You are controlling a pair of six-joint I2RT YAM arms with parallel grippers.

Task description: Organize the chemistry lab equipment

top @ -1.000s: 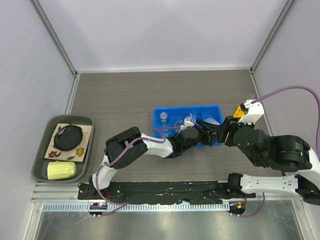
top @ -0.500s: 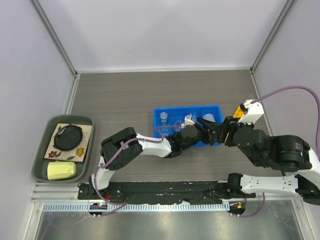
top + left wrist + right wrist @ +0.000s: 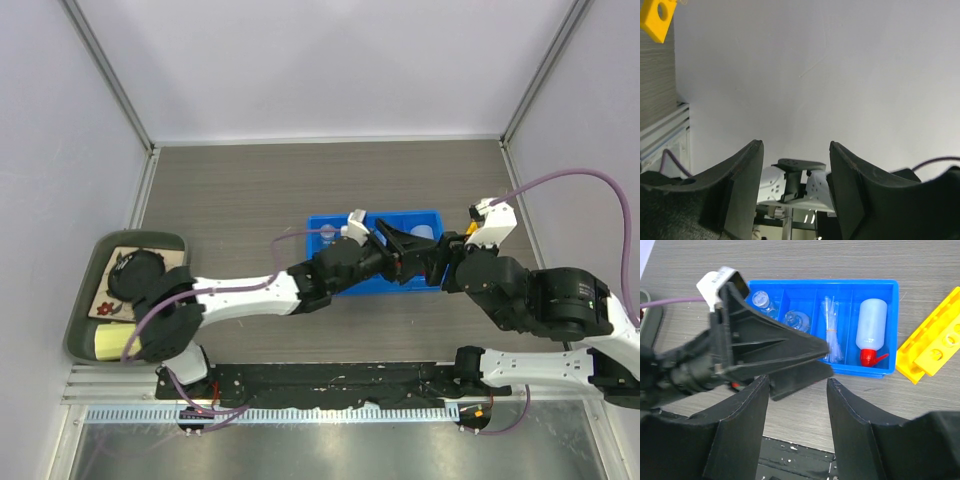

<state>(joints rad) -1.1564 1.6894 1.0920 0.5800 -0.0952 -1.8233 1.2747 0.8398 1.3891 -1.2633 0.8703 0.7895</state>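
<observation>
Jaws half apart, nothing gripped

Parted midway on left gripper (image 3: 398,243) and right gripper (image 3: 430,262) alike, tips facing each other over blue compartmented bin (image 3: 825,284). Since a second ago: left arm stretched out long, elbow swung to 9 o'clock beside dark green tray (image 3: 75,300), tips shifted toward 12. Inside bin: glass beakers (image 3: 760,299), pipettes (image 3: 831,332), squeeze bottle (image 3: 871,325). At bin's 3 o'clock, yellow holed rack (image 3: 932,342).

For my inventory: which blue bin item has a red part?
The white squeeze bottle, nearest the yellow rack; its nozzle is red, the others are clear.
</observation>
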